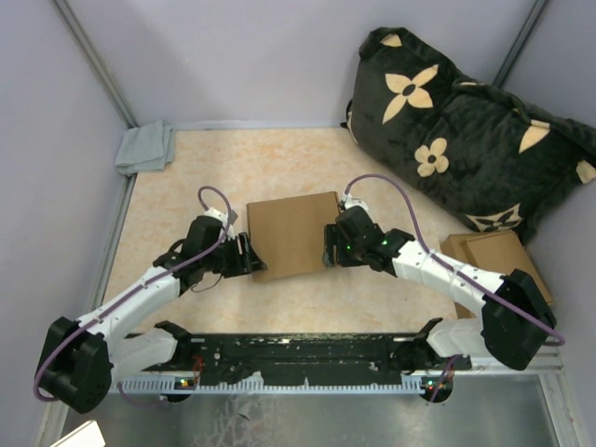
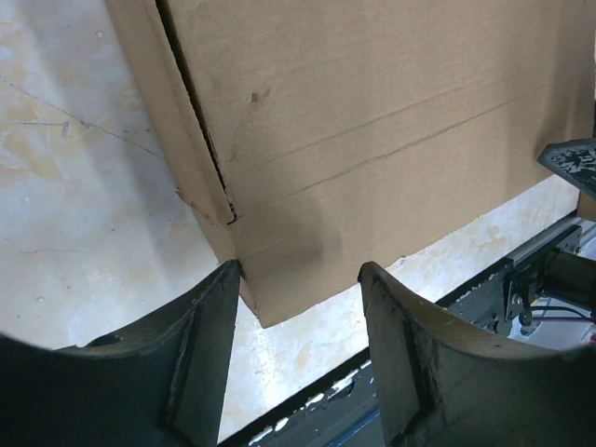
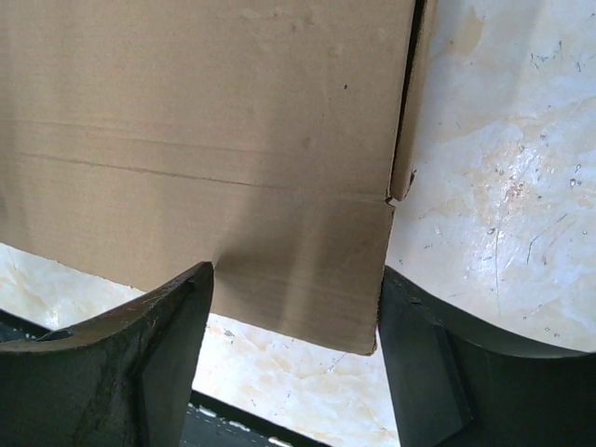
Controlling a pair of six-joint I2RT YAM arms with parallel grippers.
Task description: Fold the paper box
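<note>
Because the paper box (image 1: 291, 233) lies in the middle of the table (image 1: 186, 186), squarely between the arms, the coming move turns on its two near corners. The left gripper (image 1: 251, 256) stands at the near left corner and the right gripper (image 1: 328, 247) at the right edge close to the near right corner, so neither arm is clearly nearer. The box's slightly longer side runs left to right, a little skewed.

Both wrist views show the fingers (image 2: 200, 354) (image 3: 158, 354) spread apart with a box corner lying between them, not pinched.

By count: one box, two grippers, one grey cloth (image 1: 146, 147) far left, one flowered cushion (image 1: 466, 130) far right, and one stack of flat cardboard pieces (image 1: 498, 253) to the right.
</note>
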